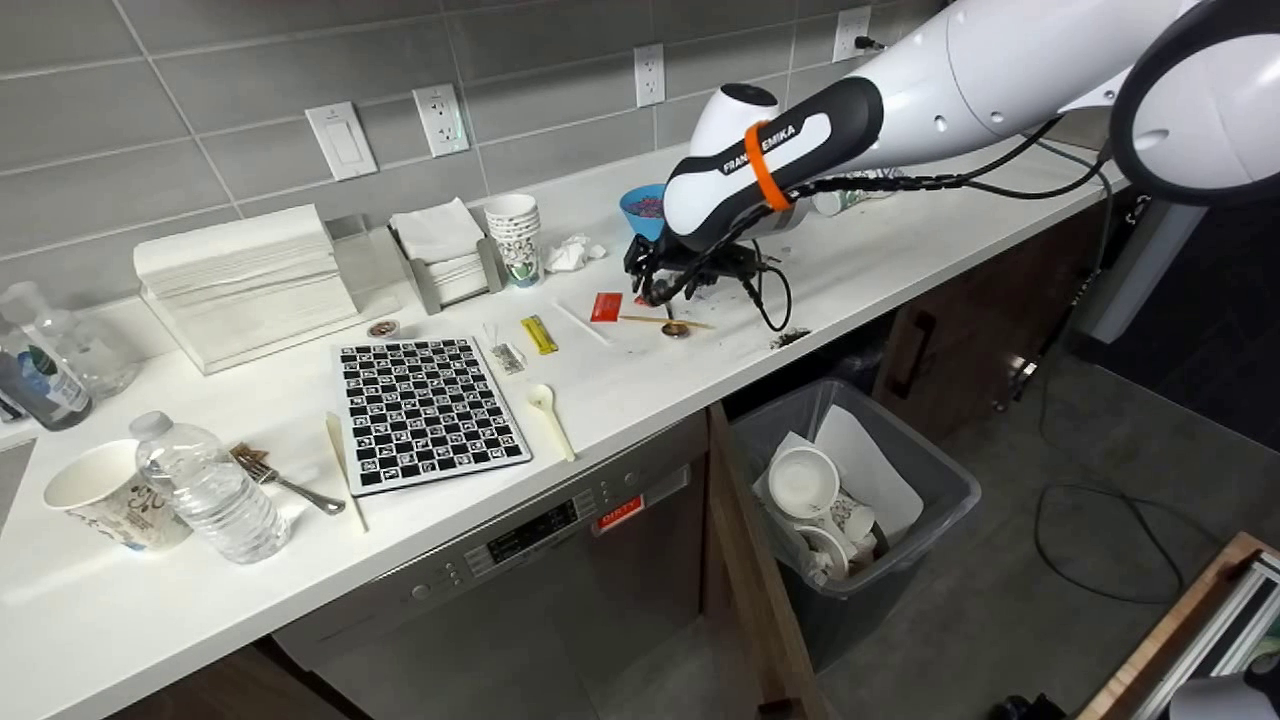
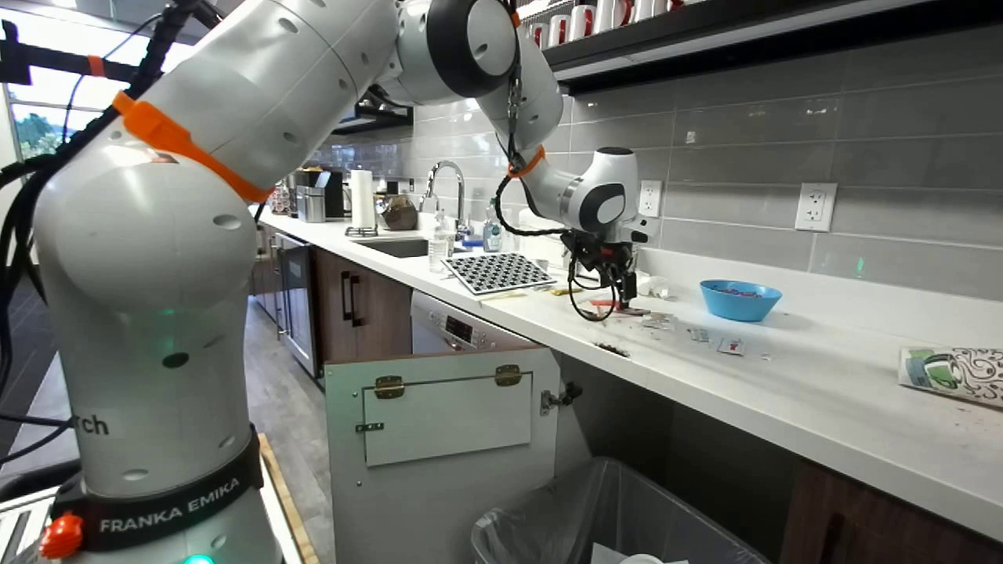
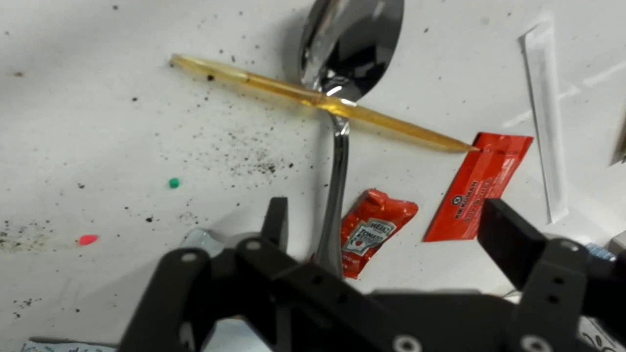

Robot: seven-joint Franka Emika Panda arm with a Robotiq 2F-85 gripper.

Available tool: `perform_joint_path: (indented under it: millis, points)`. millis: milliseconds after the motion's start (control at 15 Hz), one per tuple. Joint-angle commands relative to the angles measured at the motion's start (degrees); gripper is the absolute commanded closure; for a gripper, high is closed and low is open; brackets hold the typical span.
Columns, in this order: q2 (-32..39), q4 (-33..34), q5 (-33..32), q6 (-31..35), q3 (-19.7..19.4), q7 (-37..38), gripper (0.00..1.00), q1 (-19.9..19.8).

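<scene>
Fingers (image 3: 277, 220) are spread wide, nothing grasped; contact cannot be judged. Between them in the wrist view, a ketchup packet (image 3: 374, 234) is seen against or under the handle of a spoon (image 3: 341, 146), so both could be pinched together. Near it, a soy sauce packet (image 3: 477, 190), partly hidden, could be dragged. Farther out, the spoon is crossed by an amber stick (image 3: 323, 100), perhaps dislodged if jolted.

Spoon (image 3: 341, 145) partly behind the tool (image 3: 384, 211)

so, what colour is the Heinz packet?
Mostly red; the Heinz packet shows best in the wrist view.
</scene>
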Motion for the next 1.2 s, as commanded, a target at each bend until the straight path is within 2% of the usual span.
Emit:
perform_joint_path:
  millis: [0,133,267,533,600,867,1133]
  points:
    - [1.10,1.16,-1.45,-0.83,0.91,-4.32,0.00,0.26]
    - [1.37,1.46,-1.27,-1.05,2.80,-9.12,0.00,-0.82]
    - [0.42,0.32,-0.85,-0.19,1.67,-6.91,0.00,0.20]
    - [0.43,0.54,-0.95,-0.19,2.01,-8.63,0.00,0.02]
    - [0.26,0.56,-2.78,-2.92,2.87,-12.84,0.00,-0.03]
    - [-0.62,-0.91,-7.75,-6.01,2.97,-19.02,0.00,1.68]
    - [-0.92,-1.75,-14.70,-3.43,1.99,-23.46,0.00,3.93]
